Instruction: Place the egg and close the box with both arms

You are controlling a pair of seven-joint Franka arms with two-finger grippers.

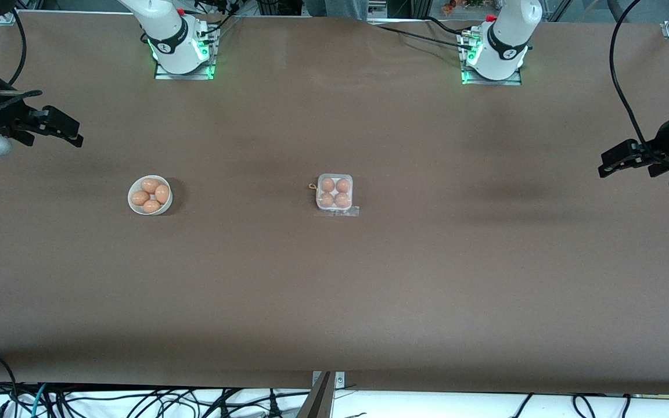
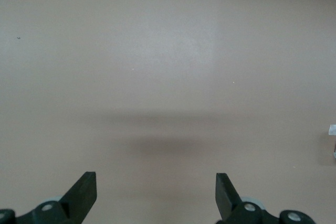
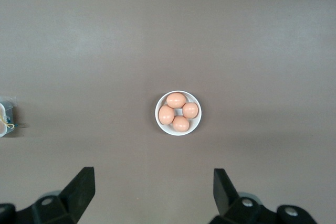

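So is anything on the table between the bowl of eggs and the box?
Nothing visible: bare table lies between the bowl and the box. Both grippers, left and right, hang open at the table's ends.

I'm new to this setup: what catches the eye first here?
The box at mid-table shows four eggs. The white bowl, toward the right arm's end, holds four more. The left gripper and right gripper hang open over the table's ends.
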